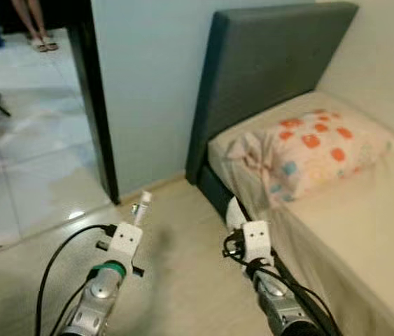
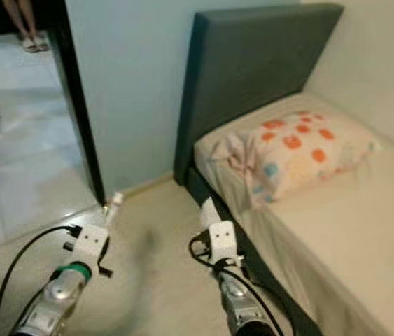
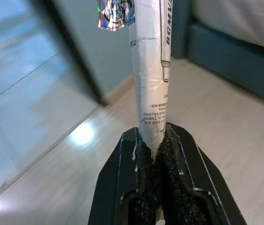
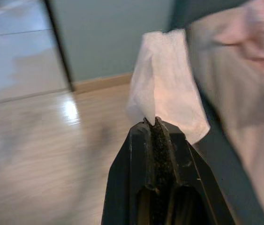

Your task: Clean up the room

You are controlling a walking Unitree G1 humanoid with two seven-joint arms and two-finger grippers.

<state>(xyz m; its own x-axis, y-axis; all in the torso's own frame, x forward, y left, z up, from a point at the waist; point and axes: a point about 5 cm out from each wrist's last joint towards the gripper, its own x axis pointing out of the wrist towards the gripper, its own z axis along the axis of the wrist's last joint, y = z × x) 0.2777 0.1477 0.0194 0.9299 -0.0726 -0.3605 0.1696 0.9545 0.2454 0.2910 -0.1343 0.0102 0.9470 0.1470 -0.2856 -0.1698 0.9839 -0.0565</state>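
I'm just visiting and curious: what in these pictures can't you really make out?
- Crinkled white printed tube in left claw: top cut off, left wrist view.
- Person beyond doorway: cropped above the legs, left eye view.
- Flowered pink pillow: blurred, right wrist view.

both head eyes look forward and down from above the arms, sharing the bed (image 1: 350, 231), floor (image 1: 176, 266) and doorway (image 1: 29, 126). each wrist camera peers closely along its claw toward the floor.
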